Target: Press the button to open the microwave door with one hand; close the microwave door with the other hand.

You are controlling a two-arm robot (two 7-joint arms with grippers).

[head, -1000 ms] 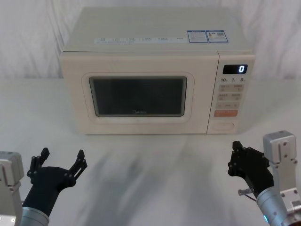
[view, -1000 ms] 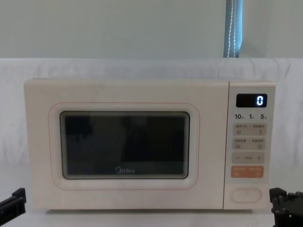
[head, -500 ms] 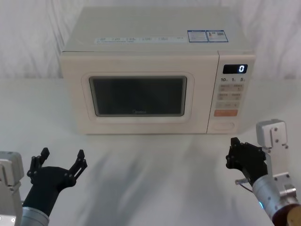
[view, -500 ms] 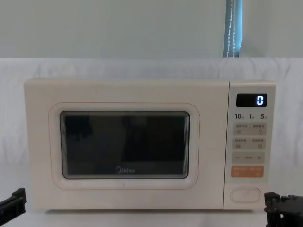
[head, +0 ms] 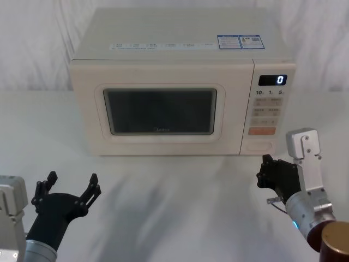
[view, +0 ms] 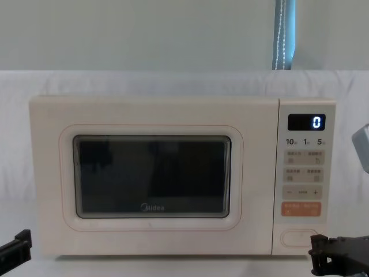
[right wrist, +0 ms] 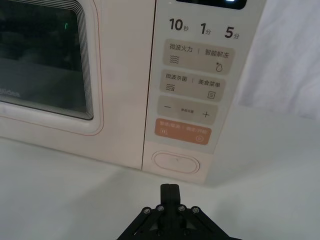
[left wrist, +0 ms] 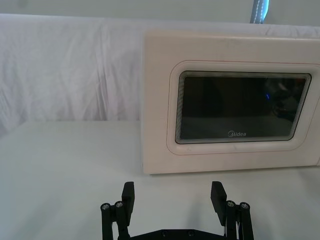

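Observation:
The cream microwave [head: 180,52] stands at the back of the table, its display reading 0. The microwave door [head: 87,114] with its dark window is closed. The oval button [head: 258,146] sits at the bottom of the keypad strip, below the orange key. My right gripper [head: 265,173] is shut, holding nothing, low in front of the microwave's right end. In the right wrist view its tip [right wrist: 170,190] points at the button [right wrist: 176,162], a short gap away. My left gripper [head: 72,179] hovers open near the front left, well short of the door [left wrist: 160,120].
A white cloth [head: 163,196] covers the table and the wall behind. Open tabletop lies between both grippers and the microwave's front. A brown round object [head: 335,243] shows at the lower right corner of the head view.
My right gripper has moved forward and to the left, closer to the button at the microwave's lower right. The left gripper and the door have stayed still.

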